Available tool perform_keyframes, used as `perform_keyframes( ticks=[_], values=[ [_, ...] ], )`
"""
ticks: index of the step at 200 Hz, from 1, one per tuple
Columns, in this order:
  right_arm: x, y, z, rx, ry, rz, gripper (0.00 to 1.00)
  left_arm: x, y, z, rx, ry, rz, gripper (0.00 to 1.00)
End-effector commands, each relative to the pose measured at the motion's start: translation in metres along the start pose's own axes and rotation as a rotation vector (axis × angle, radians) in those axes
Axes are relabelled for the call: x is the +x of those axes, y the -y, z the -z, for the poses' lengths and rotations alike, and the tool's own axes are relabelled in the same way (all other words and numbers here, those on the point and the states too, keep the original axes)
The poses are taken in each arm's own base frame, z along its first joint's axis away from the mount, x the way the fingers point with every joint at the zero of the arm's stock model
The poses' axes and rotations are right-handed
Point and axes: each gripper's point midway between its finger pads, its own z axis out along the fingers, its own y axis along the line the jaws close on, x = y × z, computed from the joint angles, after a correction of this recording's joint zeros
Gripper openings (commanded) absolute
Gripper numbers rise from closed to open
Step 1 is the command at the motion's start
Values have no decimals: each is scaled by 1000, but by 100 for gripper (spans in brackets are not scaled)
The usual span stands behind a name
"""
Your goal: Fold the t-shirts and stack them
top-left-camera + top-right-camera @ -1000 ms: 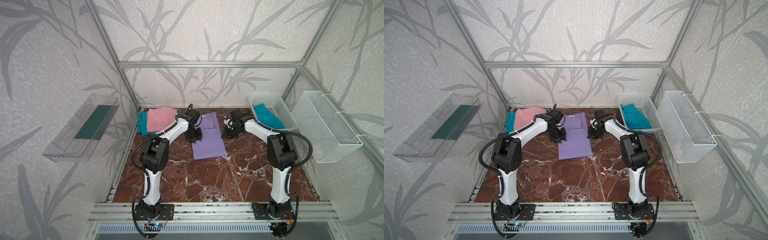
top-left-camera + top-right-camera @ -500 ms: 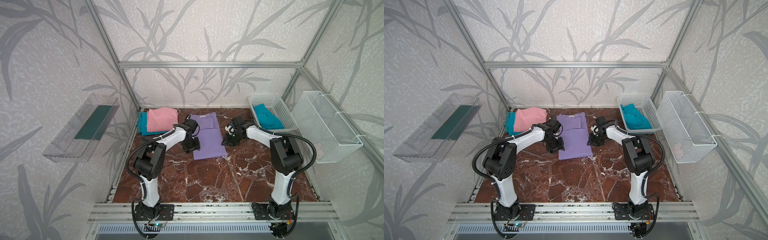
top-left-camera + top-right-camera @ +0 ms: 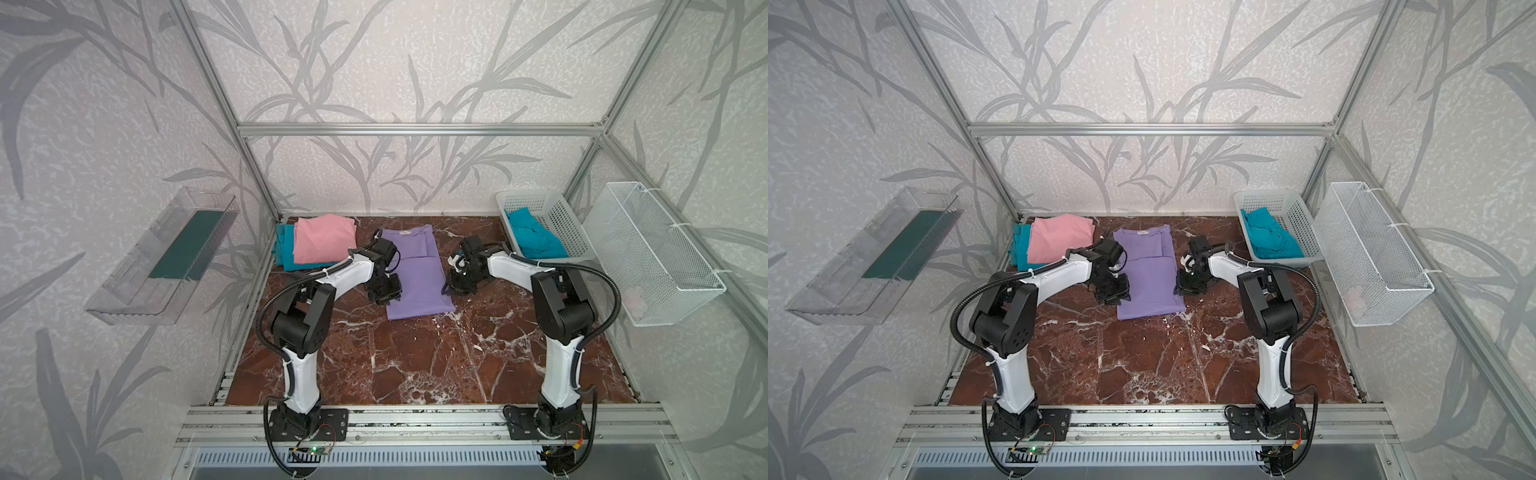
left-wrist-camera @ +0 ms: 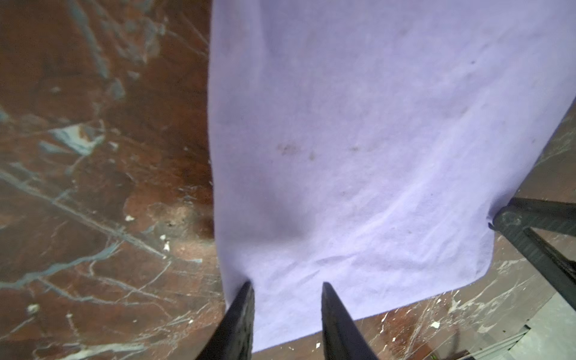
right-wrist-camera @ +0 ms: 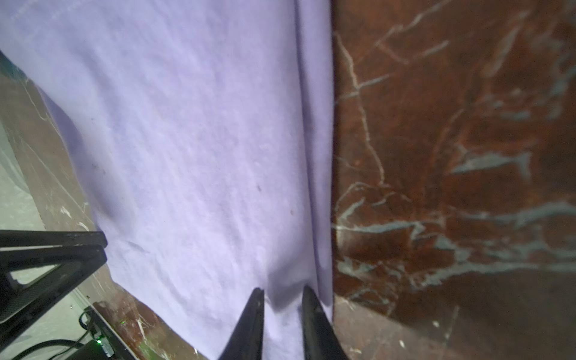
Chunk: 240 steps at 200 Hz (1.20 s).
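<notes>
red-brown marble tabletop [image 3: 415,365] — white perforated basket [image 3: 561,220] at its far corner, wire basket [image 3: 660,257] on the wall beside.

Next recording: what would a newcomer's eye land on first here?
The lavender t-shirt, folded into a long strip at the centre, with the left gripper and right gripper at its side edges. Then the pink t-shirt stacked on a teal t-shirt back left, and teal shirts in the white basket back right.

Lab test cell, aluminium frame [image 3: 415,129], wallpapered panels [image 3: 374,62]
</notes>
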Motion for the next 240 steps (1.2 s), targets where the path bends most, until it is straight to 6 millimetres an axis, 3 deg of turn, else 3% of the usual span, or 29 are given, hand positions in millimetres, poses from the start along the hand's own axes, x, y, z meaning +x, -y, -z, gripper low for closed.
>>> perform_keyframes(
  ticks=[1,33,60,85,109,138,208,240],
  values=[
    [-5,-3,1,8,15,11,1,-5,5,2,4,8,-7,22],
    [-7,-9,13,5,47,23,0,-6,9,10,11,19,-10,0],
    [-6,-13,26,4,81,36,0,-6,7,25,1,50,-18,0],
    [-4,-13,35,14,105,48,0,-8,-6,37,-57,94,-30,26],
    [-1,-8,34,36,102,53,0,-10,-21,34,-82,91,-4,38],
    [3,-6,29,31,83,42,0,-12,-24,21,-61,78,16,42],
    [4,-5,27,31,73,37,0,-14,2,10,21,66,17,46],
    [2,-6,28,31,74,41,0,-10,-4,-7,-7,30,31,45]
  ],
)
